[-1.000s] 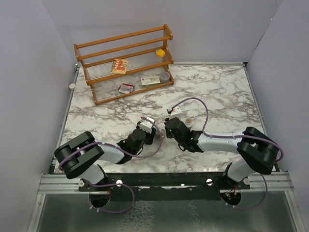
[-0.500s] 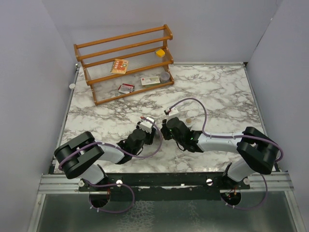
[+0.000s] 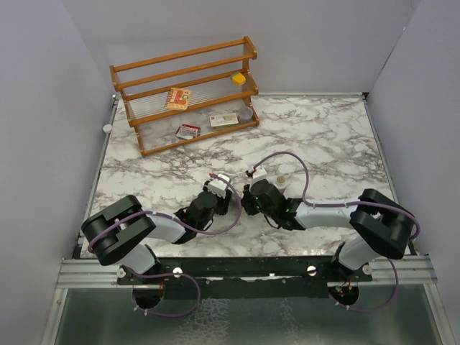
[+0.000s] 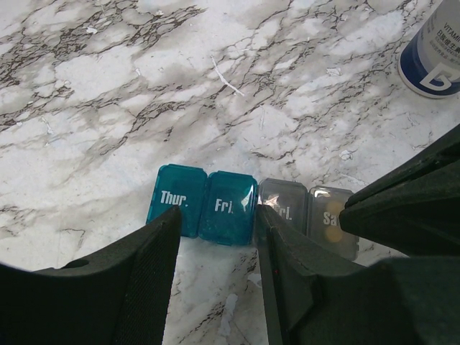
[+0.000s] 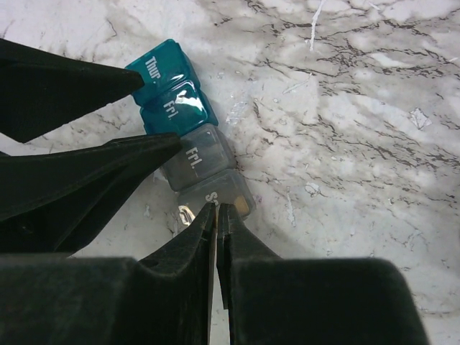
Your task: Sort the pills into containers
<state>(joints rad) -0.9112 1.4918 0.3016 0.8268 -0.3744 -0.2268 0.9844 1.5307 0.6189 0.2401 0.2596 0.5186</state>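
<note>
**Both fingers at the pill box.** The right fingers (image 5: 183, 266) are pressed together, their tips set at the edge of the grey end compartment of the pill box (image 5: 188, 136). Whether a pill is pinched between them cannot be told. The left fingers (image 4: 144, 280) are held apart, one on each side of the teal compartment marked Fri. Whether the box is squeezed cannot be told. The pill box, two teal and two grey compartments in a row, is laid flat on the marble desk (image 4: 108, 86), where the two arms meet. Two yellowish pills (image 4: 332, 223) are seen through the grey end compartment. A blue-and-white bottle (image 4: 440, 50) is stood near that end, and a wooden rack (image 3: 183, 75) is set at the far left.
</note>
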